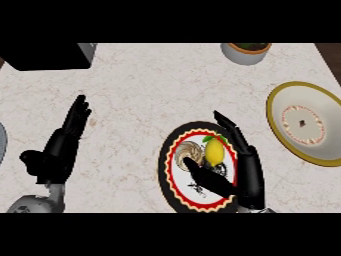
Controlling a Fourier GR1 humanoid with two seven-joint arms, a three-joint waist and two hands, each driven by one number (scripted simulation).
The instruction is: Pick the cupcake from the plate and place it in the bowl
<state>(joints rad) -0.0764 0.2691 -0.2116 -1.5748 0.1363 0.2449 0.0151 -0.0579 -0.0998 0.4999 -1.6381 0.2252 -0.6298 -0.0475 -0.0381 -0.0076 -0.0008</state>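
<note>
Right hand (247, 167) sits over the plate (165, 176) at the counter's (151, 90) near edge, right of middle. It's spread wide and holds nothing: fingers straight along the plate's right rim, thumb angled across the plate below the food. We read that as a pre-grasp bracket, opened to close from two sides.

Snag: a lemon (215, 151) sits between the fingers and the cupcake (190, 150), touching it or nearly so. Closing as posed would likely catch the lemon first, so we'd shift left.

The cupcake is on the plate's far-left part, not lifted. It shows a tan-brown swirled top and looks small and rounded; we can't make out the wrapper.

What we take for the bowl (334, 145), gold-rimmed with a red ring inside, lies by the right edge, apart from the plate, so it's a short carry right.

Left hand (61, 147) rests flat-fingered toward the left edge, out of the way.
</note>
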